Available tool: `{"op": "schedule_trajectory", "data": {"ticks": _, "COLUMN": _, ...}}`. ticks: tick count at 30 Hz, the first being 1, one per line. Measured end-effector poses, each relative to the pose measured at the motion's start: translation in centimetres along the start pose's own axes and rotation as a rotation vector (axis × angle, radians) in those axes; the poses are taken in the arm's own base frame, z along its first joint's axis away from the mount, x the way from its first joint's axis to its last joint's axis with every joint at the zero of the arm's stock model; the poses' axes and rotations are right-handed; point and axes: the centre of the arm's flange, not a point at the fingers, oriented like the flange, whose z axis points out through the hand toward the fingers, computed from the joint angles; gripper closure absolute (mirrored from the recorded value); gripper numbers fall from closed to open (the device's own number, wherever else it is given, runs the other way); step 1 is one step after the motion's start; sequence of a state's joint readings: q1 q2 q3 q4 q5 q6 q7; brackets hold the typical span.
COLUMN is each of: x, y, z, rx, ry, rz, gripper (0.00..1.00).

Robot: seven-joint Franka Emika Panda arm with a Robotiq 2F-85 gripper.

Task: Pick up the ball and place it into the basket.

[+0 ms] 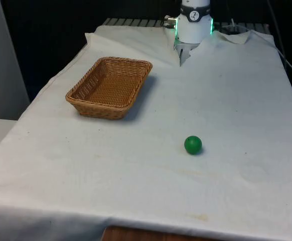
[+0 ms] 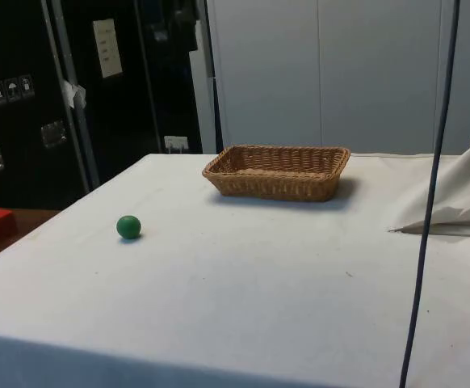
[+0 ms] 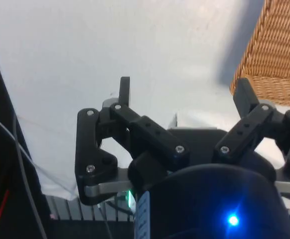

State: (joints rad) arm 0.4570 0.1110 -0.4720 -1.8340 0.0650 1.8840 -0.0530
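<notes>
Sitting alone on the white-clothed surface [image 1: 236,90], the green ball [image 1: 192,144] rests well toward the camera end in the front view, free on every side with nothing touching it. In the side view the same ball [image 2: 128,227] lies near the surface's edge, well apart from the wicker basket [image 2: 277,172].

The basket [image 1: 110,87] stands upright and empty, farther back and toward the front view's left, so the ball lies diagonally away from it across bare cloth. Its long axis runs roughly along the length of the surface; the ball, being round, has no axis to line up with (any approach angle should serve).

The pincer [image 3: 185,97] shows in the wrist view with its two black fingers spread wide and nothing between them. Beyond the fingers a corner of the basket [image 3: 277,59] is visible beside them. Judging from that, the pincer is nearer the basket than the ball, and the coming move turns on travelling away from the basket, toward the front view's right and the near end, before descending over the ball.
</notes>
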Motion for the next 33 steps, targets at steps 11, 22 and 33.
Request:
{"op": "schedule_trajectory", "data": {"ticks": 11, "x": 2.0, "y": -1.2, "z": 1.3, "rx": -0.011, "ry": 0.009, "rz": -0.003, "gripper": 0.00}}
{"op": "schedule_trajectory", "data": {"ticks": 22, "x": 4.7, "y": -2.1, "z": 3.7, "rx": -0.005, "ry": 0.033, "rz": -0.002, "gripper": 0.00}}
{"op": "schedule_trajectory", "data": {"ticks": 33, "x": 7.0, "y": -2.9, "z": 7.6, "rx": 0.015, "ry": 0.033, "rz": -0.016, "gripper": 0.00}}
